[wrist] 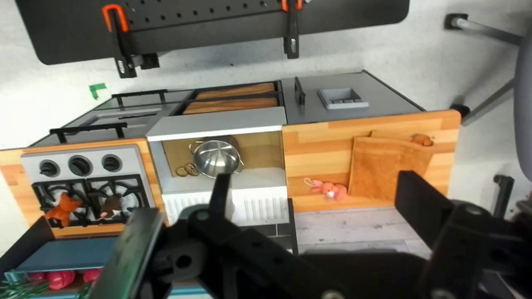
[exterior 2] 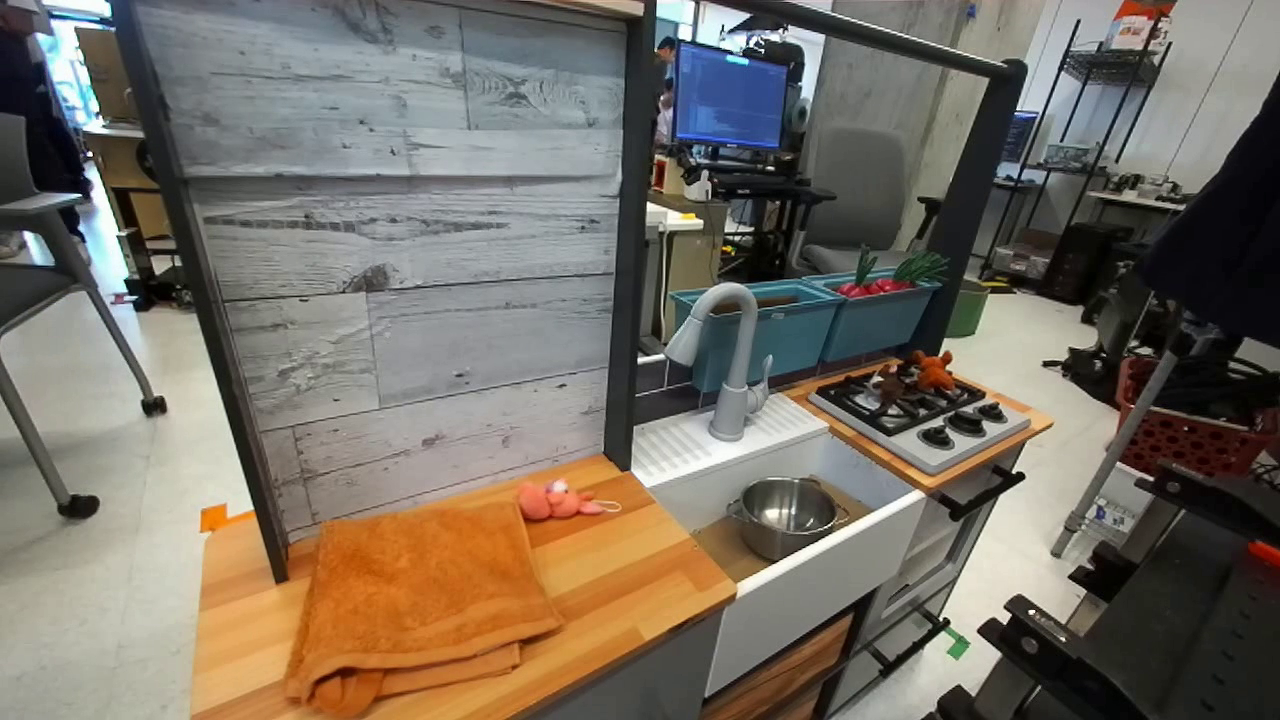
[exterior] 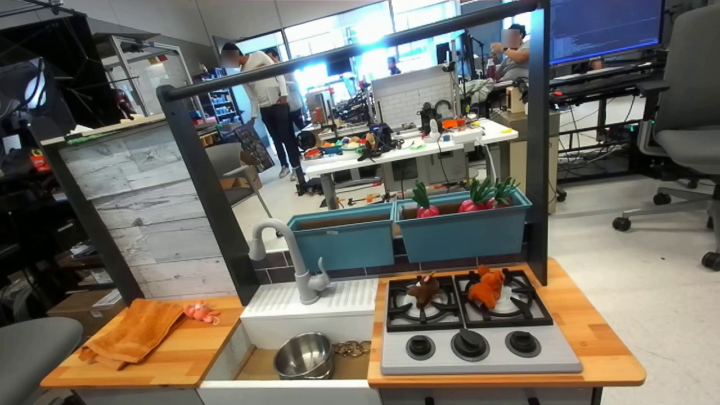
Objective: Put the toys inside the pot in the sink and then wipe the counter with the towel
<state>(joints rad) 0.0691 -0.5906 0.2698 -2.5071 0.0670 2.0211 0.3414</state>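
Low in the wrist view, empty fingers (wrist: 419, 207) were spread wide, the pink toy (wrist: 331, 190), likely wanted first, being framed lengthwise between but well beyond them.

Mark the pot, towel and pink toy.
Pot (wrist: 216, 159), in the wrist view: bare inside bottom.
Towel (exterior 2: 420, 590), in an exterior view: middle of its top.
Pink toy (exterior 2: 548, 504), in an exterior view: its middle.

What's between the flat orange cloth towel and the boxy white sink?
A small pink plush toy, on the light brown wooden counter; all three views show it there.
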